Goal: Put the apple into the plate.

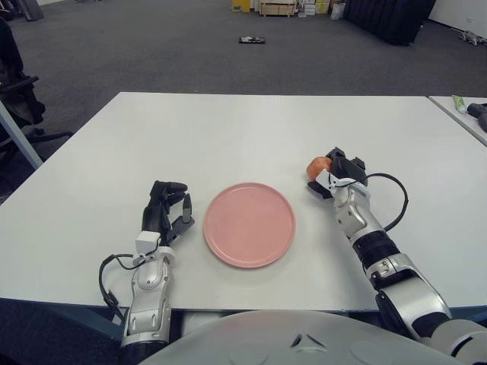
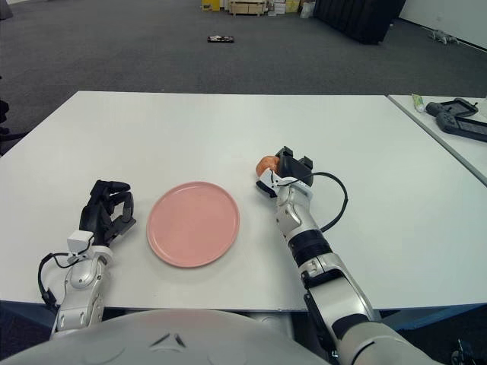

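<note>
- A white worktop (image 1: 228, 129) fills the middle of the scene, seen from its near edge.
- A pink plate (image 1: 249, 224) lies flat on the worktop, near the near edge and roughly central.
- The apple (image 1: 316, 166) is between the closing fingers of the right hand (image 1: 332, 173), to the right of the plate and apart from it; only part of its orange-red skin is seen past the fingers.
- Whether the apple is raised off the worktop cannot be told.
- A black cable (image 1: 392, 199) loops out from the right wrist over the worktop.
- The left hand (image 1: 166, 209) is seen just left of the plate, its fingers loosely curled and nothing held.
- A second white table (image 2: 449, 141) stands at the right, parted from the worktop by a narrow gap; a dark tool (image 2: 458, 119) and a small green-and-white item (image 2: 418, 102) lie on it.
- Grey carpet (image 1: 175, 53) covers the floor beyond the worktop.
- A small dark object (image 1: 251, 40) lies on the carpet far off.
- Boxes (image 1: 278, 7) and a dark screen (image 1: 384, 17) are seen at the far wall.
- A black chair (image 1: 19, 106) is partly seen at the left edge.
</note>
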Controlling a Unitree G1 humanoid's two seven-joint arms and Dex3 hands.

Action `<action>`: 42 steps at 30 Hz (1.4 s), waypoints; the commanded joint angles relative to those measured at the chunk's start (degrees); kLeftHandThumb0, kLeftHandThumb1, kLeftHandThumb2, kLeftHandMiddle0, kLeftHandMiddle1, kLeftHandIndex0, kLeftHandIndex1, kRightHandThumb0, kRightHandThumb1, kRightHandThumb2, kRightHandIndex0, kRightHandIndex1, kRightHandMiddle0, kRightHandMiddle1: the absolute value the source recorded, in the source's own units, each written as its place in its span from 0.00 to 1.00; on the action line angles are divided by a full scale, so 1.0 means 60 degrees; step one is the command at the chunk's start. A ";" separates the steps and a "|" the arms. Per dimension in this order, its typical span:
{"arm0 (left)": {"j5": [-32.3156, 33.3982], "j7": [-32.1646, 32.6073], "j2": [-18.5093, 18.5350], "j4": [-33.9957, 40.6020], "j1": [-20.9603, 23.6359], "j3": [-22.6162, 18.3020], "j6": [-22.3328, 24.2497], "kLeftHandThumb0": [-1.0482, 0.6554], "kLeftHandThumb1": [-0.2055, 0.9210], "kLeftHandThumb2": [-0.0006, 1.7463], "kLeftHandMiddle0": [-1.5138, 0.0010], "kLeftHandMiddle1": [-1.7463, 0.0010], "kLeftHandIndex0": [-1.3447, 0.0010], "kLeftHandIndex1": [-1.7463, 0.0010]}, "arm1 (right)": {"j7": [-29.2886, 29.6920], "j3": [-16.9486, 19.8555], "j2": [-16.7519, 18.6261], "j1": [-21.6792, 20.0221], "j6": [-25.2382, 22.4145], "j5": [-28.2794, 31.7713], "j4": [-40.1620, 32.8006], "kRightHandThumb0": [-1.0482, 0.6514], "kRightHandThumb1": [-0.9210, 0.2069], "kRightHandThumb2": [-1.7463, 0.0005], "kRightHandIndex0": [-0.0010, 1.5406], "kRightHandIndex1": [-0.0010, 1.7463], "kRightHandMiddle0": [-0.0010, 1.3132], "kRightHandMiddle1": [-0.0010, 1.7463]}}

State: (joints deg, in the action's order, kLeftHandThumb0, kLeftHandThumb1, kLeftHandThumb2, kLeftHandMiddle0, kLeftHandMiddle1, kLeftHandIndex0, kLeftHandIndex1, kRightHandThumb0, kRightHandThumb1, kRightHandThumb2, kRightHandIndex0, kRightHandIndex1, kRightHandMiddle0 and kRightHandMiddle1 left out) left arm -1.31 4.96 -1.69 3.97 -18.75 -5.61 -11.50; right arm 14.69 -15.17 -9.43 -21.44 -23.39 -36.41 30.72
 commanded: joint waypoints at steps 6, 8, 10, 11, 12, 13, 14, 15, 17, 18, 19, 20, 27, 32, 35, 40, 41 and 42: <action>0.0042 -0.0005 0.0057 0.0138 0.0038 -0.0031 0.0238 0.39 0.78 0.50 0.57 0.21 0.75 0.00 | 0.0308 0.0465 0.0366 0.0109 0.0031 0.0729 0.0350 0.32 0.59 0.21 0.62 1.00 0.50 1.00; 0.0046 0.0025 0.0035 0.0172 0.0039 -0.0028 0.0300 0.39 0.78 0.50 0.57 0.21 0.75 0.00 | 0.0367 0.0577 0.0410 0.0111 0.0088 0.0857 0.0345 0.32 0.60 0.20 0.67 1.00 0.51 1.00; 0.0065 0.0051 0.0002 0.0214 0.0039 -0.0029 0.0363 0.39 0.79 0.49 0.58 0.21 0.75 0.00 | 0.0426 0.0644 0.0423 0.0099 0.0166 0.0961 0.0327 0.32 0.61 0.19 0.72 1.00 0.52 1.00; 0.0074 0.0063 -0.0014 0.0234 0.0041 -0.0030 0.0395 0.39 0.79 0.49 0.58 0.21 0.75 0.00 | 0.0452 0.0663 0.0420 0.0083 0.0209 0.1003 0.0330 0.32 0.61 0.19 0.74 1.00 0.52 1.00; 0.0071 0.0076 -0.0026 0.0228 0.0046 -0.0032 0.0384 0.39 0.79 0.49 0.58 0.21 0.75 0.00 | 0.0474 0.0673 0.0409 0.0081 0.0250 0.1023 0.0300 0.32 0.62 0.18 0.75 1.00 0.52 1.00; 0.0067 0.0084 -0.0033 0.0224 0.0049 -0.0033 0.0375 0.39 0.79 0.49 0.58 0.21 0.75 0.00 | 0.0489 0.0678 0.0401 0.0082 0.0278 0.1035 0.0280 0.32 0.62 0.18 0.76 1.00 0.52 1.00; 0.0057 0.0103 -0.0044 0.0235 0.0046 -0.0037 0.0380 0.39 0.79 0.49 0.58 0.21 0.75 0.00 | 0.0525 0.0678 0.0387 0.0112 0.0327 0.1035 0.0214 0.32 0.62 0.18 0.76 1.00 0.52 1.00; 0.0031 0.0139 -0.0058 0.0254 0.0043 -0.0041 0.0415 0.39 0.79 0.49 0.58 0.21 0.75 0.00 | 0.0590 0.0685 0.0374 0.0160 0.0410 0.1044 0.0130 0.32 0.62 0.18 0.78 1.00 0.52 1.00; -0.0013 0.0187 -0.0069 0.0232 0.0059 -0.0051 0.0378 0.39 0.79 0.49 0.59 0.21 0.75 0.00 | 0.0688 0.0699 0.0353 0.0237 0.0539 0.1077 0.0001 0.32 0.62 0.18 0.79 1.00 0.52 1.00; -0.0030 0.0200 -0.0068 0.0199 0.0073 -0.0054 0.0322 0.39 0.79 0.49 0.59 0.21 0.75 0.00 | 0.0717 0.0706 0.0346 0.0263 0.0580 0.1094 -0.0043 0.32 0.62 0.18 0.80 1.00 0.52 1.00; -0.0038 0.0207 -0.0065 0.0176 0.0082 -0.0055 0.0280 0.39 0.79 0.49 0.59 0.21 0.75 0.00 | 0.0733 0.0708 0.0340 0.0277 0.0602 0.1108 -0.0066 0.32 0.62 0.18 0.80 1.00 0.52 1.00; -0.0054 0.0215 -0.0057 0.0179 0.0084 -0.0051 0.0295 0.39 0.79 0.49 0.59 0.21 0.75 0.00 | 0.0750 0.0716 0.0336 0.0312 0.0625 0.1122 -0.0129 0.32 0.62 0.18 0.81 1.00 0.52 1.00; -0.0074 0.0224 -0.0043 0.0240 0.0088 -0.0029 0.0474 0.39 0.79 0.49 0.59 0.21 0.75 0.00 | 0.0896 0.0808 0.0324 0.0600 0.0907 0.1222 -0.0607 0.32 0.62 0.18 0.82 1.00 0.52 1.00; -0.0077 0.0240 -0.0060 0.0243 0.0096 -0.0028 0.0511 0.39 0.79 0.49 0.59 0.20 0.75 0.00 | 0.1040 0.1029 0.0425 0.0712 0.1171 0.1441 -0.0794 0.32 0.62 0.18 0.82 1.00 0.52 1.00; -0.0054 0.0243 -0.0070 0.0233 0.0114 -0.0036 0.0533 0.39 0.79 0.49 0.59 0.20 0.75 0.00 | 0.1112 0.1171 0.0480 0.0774 0.1407 0.1628 -0.0869 0.32 0.62 0.18 0.82 1.00 0.52 1.00; 0.0002 0.0227 -0.0091 0.0201 0.0129 -0.0051 0.0471 0.39 0.80 0.49 0.60 0.20 0.75 0.00 | 0.1283 0.1365 0.0557 0.0861 0.1911 0.1900 -0.0893 0.32 0.60 0.19 0.82 1.00 0.51 1.00; 0.0007 0.0227 -0.0096 0.0201 0.0129 -0.0051 0.0466 0.39 0.80 0.49 0.60 0.20 0.75 0.00 | 0.1343 0.1424 0.0592 0.0887 0.2040 0.1976 -0.0902 0.32 0.60 0.20 0.82 1.00 0.51 1.00; 0.0009 0.0228 -0.0099 0.0200 0.0129 -0.0050 0.0463 0.39 0.80 0.49 0.60 0.20 0.75 0.00 | 0.1387 0.1466 0.0617 0.0905 0.2136 0.2031 -0.0903 0.32 0.60 0.20 0.81 1.00 0.50 1.00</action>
State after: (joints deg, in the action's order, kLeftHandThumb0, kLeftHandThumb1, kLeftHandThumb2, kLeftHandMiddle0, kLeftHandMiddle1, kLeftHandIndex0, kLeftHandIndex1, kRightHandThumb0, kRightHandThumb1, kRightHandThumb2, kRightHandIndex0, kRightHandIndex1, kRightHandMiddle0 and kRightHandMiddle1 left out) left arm -1.40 5.97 -2.24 4.93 -18.73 -5.69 -8.73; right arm 21.77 -7.51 -6.18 -15.94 -13.05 -25.60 26.41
